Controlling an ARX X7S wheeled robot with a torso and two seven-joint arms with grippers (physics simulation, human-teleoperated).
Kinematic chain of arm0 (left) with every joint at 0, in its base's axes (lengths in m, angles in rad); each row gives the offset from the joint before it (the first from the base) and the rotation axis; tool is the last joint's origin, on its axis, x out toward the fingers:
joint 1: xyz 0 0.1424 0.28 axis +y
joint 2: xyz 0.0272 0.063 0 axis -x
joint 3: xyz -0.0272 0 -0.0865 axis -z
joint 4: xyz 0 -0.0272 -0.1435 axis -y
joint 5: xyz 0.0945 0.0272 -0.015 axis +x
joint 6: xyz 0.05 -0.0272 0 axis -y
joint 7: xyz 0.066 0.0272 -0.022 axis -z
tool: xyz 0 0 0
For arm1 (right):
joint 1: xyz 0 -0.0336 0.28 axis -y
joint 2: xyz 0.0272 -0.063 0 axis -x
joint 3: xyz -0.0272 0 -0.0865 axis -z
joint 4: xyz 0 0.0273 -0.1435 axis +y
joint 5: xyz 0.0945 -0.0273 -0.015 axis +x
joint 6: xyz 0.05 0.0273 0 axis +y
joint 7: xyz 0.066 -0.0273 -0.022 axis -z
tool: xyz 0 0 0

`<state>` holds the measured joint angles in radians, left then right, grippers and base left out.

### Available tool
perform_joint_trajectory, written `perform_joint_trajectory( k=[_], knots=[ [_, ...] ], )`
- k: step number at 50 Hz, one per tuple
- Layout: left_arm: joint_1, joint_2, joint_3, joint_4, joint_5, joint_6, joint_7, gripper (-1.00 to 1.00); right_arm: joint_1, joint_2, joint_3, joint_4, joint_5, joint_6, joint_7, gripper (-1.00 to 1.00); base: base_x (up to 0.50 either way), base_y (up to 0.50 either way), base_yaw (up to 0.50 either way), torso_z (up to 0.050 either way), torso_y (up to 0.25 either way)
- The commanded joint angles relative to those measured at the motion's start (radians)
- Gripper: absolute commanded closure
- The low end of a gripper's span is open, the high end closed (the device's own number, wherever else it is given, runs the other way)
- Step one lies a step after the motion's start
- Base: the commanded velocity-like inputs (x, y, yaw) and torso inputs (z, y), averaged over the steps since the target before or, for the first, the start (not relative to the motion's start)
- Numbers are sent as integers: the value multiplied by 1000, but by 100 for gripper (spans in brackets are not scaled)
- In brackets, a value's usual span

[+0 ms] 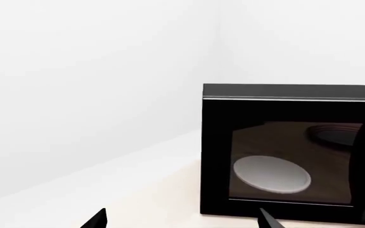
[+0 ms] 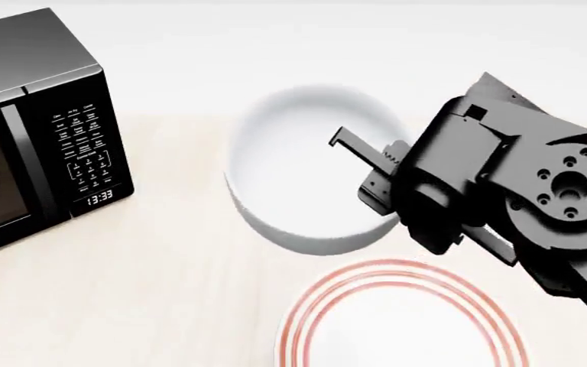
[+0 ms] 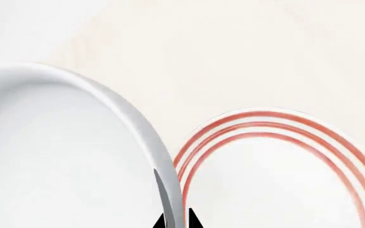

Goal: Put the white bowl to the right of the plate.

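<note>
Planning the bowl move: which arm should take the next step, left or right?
Right. Its end effector is at the white bowl's rim, fingers pinching the wall, beside the plate. The left end effector is open, facing the microwave, away from the bowl.

Glossy white bowl, smooth red-ringed plate, shiny black microwave

The plate is cut off at the near edge; the microwave runs off left, its keypad labels unreadable.
</note>
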<state>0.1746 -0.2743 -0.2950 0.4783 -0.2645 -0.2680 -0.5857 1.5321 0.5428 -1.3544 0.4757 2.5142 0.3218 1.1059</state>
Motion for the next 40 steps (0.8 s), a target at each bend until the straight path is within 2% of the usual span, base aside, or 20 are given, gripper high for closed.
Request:
perform_joint_trajectory(
  k=[1, 10, 17, 40],
  knots=[
    [-6, -4, 12, -6, 4, -2, -2, -100, 9, 73, 43, 199, 63, 69, -62, 100, 0, 0, 0, 0, 0],
    [-11, -6, 21, -12, 10, -5, -8, -100, 3, 154, 54, 306, 86, 101, -84, 100, 0, 0, 0, 0, 1],
    [-11, -7, 21, -13, 9, -6, -13, -100, -18, 238, 79, 275, 118, 61, -54, 100, 0, 0, 0, 0, 0],
    [-18, -12, 36, -20, 16, -7, -22, -100, -64, 418, 110, 263, 153, 33, -36, 100, 0, 0, 0, 0, 0]
  ],
)
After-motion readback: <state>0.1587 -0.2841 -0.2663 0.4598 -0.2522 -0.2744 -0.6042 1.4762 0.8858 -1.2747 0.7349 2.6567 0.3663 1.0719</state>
